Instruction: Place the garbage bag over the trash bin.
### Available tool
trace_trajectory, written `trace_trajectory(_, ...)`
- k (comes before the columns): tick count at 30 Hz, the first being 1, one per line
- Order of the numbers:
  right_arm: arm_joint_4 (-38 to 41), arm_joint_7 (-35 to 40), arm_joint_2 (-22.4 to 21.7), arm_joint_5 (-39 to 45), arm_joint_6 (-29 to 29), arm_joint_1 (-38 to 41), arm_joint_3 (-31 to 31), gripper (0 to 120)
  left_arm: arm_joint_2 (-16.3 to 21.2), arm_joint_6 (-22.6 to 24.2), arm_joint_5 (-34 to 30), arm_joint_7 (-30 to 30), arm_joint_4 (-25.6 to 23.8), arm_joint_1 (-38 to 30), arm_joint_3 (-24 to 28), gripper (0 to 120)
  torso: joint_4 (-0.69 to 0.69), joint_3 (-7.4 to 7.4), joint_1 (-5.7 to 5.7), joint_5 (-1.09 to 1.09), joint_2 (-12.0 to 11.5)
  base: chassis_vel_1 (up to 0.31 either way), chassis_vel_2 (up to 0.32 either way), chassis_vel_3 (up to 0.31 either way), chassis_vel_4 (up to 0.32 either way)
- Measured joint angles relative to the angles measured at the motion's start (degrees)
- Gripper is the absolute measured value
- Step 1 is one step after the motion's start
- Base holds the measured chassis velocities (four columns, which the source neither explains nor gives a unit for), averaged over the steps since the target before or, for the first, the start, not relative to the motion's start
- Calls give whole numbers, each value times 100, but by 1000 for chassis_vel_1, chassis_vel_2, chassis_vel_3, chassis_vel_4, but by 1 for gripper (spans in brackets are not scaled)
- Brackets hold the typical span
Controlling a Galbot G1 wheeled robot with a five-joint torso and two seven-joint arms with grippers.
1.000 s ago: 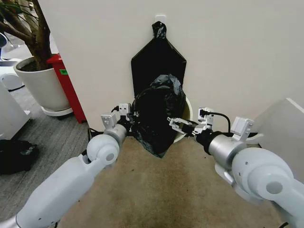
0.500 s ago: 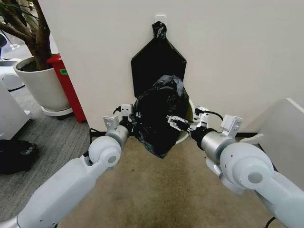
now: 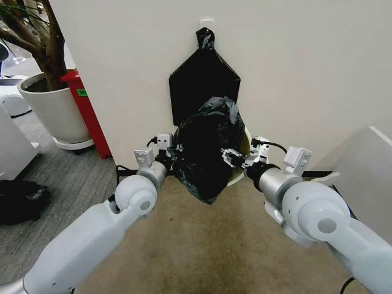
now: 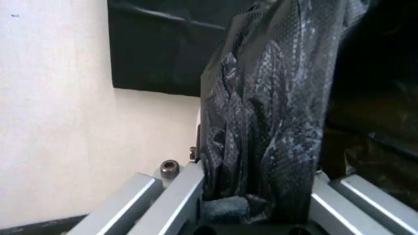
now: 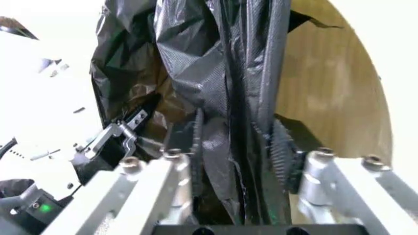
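The garbage bag [image 3: 205, 150] is a crinkly glossy black bag, bunched and hanging upright in front of the wall. It covers most of the trash bin [image 3: 235, 178], whose white rim peeks out on the bag's right. My left gripper [image 3: 173, 154] is shut on the bag's left edge, and the film [image 4: 274, 112] is pinched between its fingers [image 4: 176, 196]. On the opposite edge my right gripper [image 3: 230, 157] is still closing, a fold of bag [image 5: 235, 73] between its toothed pads [image 5: 282, 152]. Behind that fold is the bin's tan inner wall [image 5: 333, 93].
A flat black bag bundle [image 3: 204, 79] hangs knotted on the wall right behind. A large white plant pot [image 3: 52, 113] and a red stand [image 3: 86, 113] are at the left, a white cabinet [image 3: 367, 165] at the right. Brown carpet lies in front.
The right arm has reached in further and both grippers have edged closer together. The bag has shifted a little to the right and hides more of the bin.
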Motion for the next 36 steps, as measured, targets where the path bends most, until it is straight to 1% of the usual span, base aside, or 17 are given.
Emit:
trace_trajectory(1,0,-4,-3,-1,5,-4,1,18,-5,1,5,4,6,0,1,0,0,0,0,0,0,0,0,0,0)
trace_trajectory(3,17,-9,-23,-4,19,-11,6,11,-5,3,10,10,17,4,1,0,0,0,0,0,0,0,0,0,0)
trace_trajectory(4,17,-9,-23,-4,19,-11,6,11,-5,3,10,10,17,4,1,0,0,0,0,0,0,0,0,0,0)
trace_trajectory(7,91,-9,-95,18,41,-36,80,0,13,12,15,19,30,30,-16,0,0,0,0,0,0,0,0,0,0)
trace_trajectory(12,189,-10,-220,38,65,-68,181,0,44,20,18,35,43,80,-53,0,0,0,0,0,0,0,0,0,0)
trace_trajectory(18,342,8,-526,-3,124,-246,453,0,74,30,18,73,48,166,-144,0,0,0,0,0,0,0,0,0,0)
trace_trajectory(24,373,38,-713,-36,140,-358,542,0,85,33,14,102,26,241,-212,0,0,0,0,0,0,0,0,0,0)
trace_trajectory(25,366,76,-839,-86,160,-384,602,0,97,34,3,129,-16,332,-298,0,0,0,0,0,0,0,0,0,0)
trace_trajectory(28,347,102,-950,-141,160,-416,657,0,139,34,-1,165,-49,443,-387,0,0,0,0,0,0,0,0,0,0)
trace_trajectory(36,211,78,-1069,-205,73,-450,697,0,217,31,-43,279,-162,661,-554,0,0,0,0,0,0,0,0,0,0)
